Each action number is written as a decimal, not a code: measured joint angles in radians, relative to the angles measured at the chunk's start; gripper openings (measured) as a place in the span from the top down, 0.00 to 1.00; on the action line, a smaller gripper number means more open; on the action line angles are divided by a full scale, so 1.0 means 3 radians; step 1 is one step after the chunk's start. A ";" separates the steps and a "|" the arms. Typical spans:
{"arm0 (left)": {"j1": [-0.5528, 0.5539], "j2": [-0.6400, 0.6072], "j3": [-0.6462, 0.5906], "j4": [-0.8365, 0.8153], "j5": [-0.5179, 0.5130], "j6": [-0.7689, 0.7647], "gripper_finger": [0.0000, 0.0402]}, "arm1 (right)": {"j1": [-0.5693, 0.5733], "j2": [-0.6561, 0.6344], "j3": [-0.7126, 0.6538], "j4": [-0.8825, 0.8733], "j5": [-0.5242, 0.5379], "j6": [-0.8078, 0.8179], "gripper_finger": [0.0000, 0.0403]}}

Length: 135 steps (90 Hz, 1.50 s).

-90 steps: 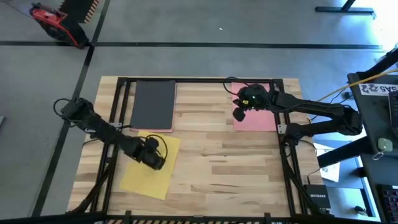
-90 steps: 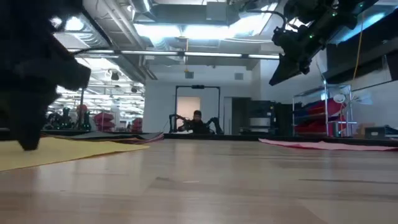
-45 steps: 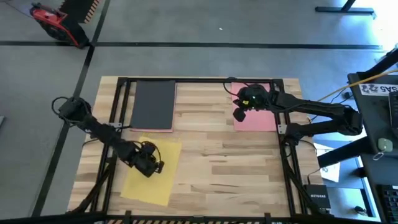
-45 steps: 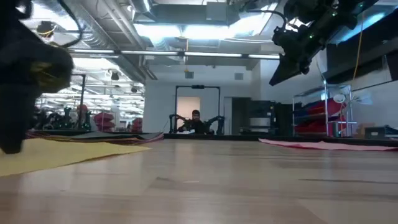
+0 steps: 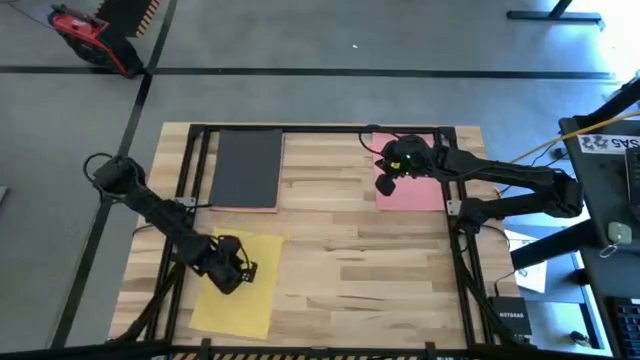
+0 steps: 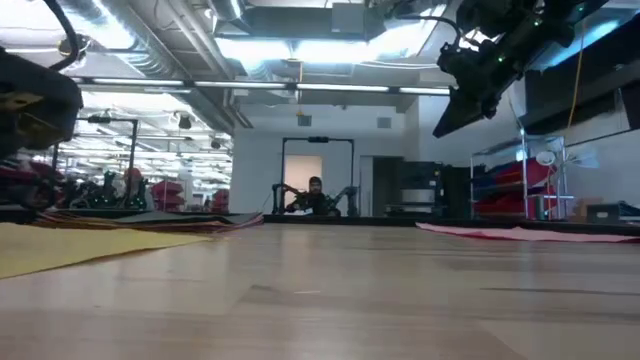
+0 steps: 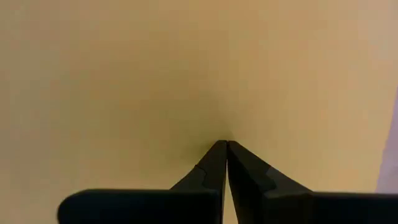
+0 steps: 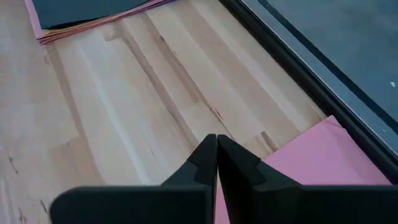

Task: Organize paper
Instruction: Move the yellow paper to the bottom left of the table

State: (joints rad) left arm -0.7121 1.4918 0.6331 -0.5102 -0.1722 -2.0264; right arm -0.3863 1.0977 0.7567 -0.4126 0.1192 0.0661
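Roughly midway, judging by the stack (image 5: 248,168) topped black, with yellow (image 5: 237,290) under the clenched left gripper (image 5: 232,272) and pink (image 5: 412,188) below the clenched, raised right gripper (image 5: 386,183) left unstacked.

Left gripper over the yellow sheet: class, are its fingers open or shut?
Shut: the left gripper shows both fingers meeting at the tips, over the yellow sheet.

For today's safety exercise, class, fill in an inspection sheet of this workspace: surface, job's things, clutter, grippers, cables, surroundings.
Surface: wooden table, dark frame.
Job's things: yellow sheet near left; black-topped stack far left; pink sheet far right.
Clutter: nothing seen.
Grippers: left gripper shut, over the yellow sheet; right gripper shut, raised at the pink sheet's edge.
Cables: yellow cable beside the table.
Surroundings: red object on the floor; a person far behind.
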 joint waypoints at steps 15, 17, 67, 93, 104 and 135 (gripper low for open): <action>0.0118 -0.0035 -0.0008 -0.0049 -0.0025 0.0308 1.00 | -0.0001 0.0000 0.0000 0.0003 0.0000 -0.0001 1.00; 0.0130 -0.0044 -0.0011 -0.0058 -0.0036 0.0340 1.00 | -0.0001 0.0000 0.0000 0.0001 0.0000 -0.0002 1.00; 0.0718 -0.0511 0.0018 -0.0404 -0.0412 0.1446 1.00 | -0.0001 0.0000 0.0000 0.0005 0.0000 -0.0002 1.00; 0.0883 -0.0450 0.0029 -0.0641 -0.0360 0.2000 1.00 | -0.0001 0.0000 0.0000 0.0001 0.0000 -0.0001 1.00; 0.0787 -0.0309 0.0032 -0.0609 -0.0265 0.2063 1.00 | -0.0001 0.0000 0.0000 0.0003 0.0000 0.0005 1.00; 0.0320 -0.0123 0.0050 -0.0329 -0.0089 0.1632 1.00 | -0.0001 0.0000 0.0000 0.0002 0.0000 0.0017 1.00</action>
State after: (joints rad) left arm -0.6162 1.4548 0.6479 -0.6090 -0.1991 -1.5367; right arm -0.3866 1.0977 0.7567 -0.4119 0.1192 0.0713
